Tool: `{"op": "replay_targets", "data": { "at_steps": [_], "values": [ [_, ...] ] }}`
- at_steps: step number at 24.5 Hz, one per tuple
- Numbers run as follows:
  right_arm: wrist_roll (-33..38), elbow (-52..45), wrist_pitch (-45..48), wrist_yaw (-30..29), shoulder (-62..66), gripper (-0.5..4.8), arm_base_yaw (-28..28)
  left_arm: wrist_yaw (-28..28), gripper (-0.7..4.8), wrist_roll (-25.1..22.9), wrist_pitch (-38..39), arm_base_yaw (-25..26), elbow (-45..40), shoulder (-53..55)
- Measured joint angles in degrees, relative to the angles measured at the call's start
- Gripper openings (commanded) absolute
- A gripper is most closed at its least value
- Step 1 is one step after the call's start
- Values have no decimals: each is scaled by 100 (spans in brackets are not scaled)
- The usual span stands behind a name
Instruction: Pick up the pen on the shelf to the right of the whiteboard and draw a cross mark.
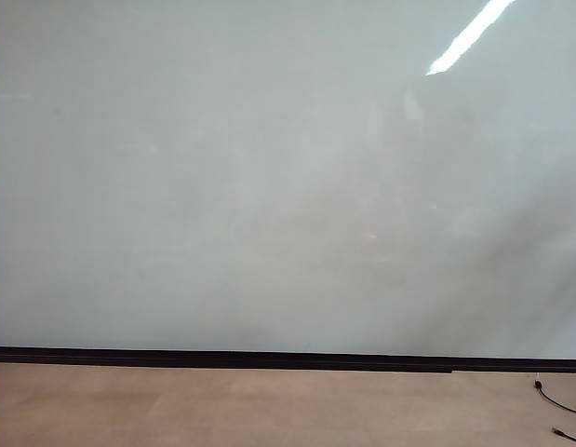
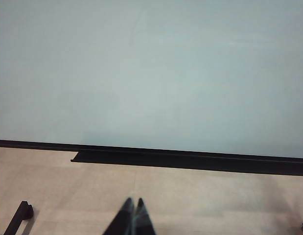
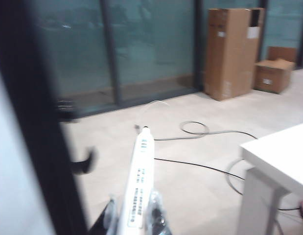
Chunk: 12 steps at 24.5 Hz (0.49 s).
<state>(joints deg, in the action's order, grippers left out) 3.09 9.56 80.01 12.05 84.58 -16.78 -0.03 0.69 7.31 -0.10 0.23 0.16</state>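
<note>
Off beside the whiteboard (image 3: 9,196), right end effector (image 3: 134,215) clamps the pen (image 3: 140,181); left end effector (image 2: 133,203) closed.

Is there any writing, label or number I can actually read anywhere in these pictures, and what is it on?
Nothing can be read in full.
Pen, held in the right gripper: rows of black print on the white barrel, too blurred to read.
Tall cardboard box: white labels, too small to read.
Small cardboard box: white label, unreadable.
Whiteboard: blank, no writing.
Left gripper: no markings.

Blank whiteboard (image 1: 269,186) stands above tan floor (image 1: 222,410).
</note>
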Motion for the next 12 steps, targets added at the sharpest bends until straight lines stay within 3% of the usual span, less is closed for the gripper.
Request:
{"op": "replay_targets", "data": {
  "at_steps": [5,11,12],
  "values": [
    [31,-789,-13,466,-1220,-3,1622,0,-4,0,0,0,0,0],
    [44,-953,-380,435,-1974,-4,3504,2,-4,0,0,0,0,0],
    [68,-953,-540,407,-1954,-4,4072,2,-4,0,0,0,0,0]
  ]
}}
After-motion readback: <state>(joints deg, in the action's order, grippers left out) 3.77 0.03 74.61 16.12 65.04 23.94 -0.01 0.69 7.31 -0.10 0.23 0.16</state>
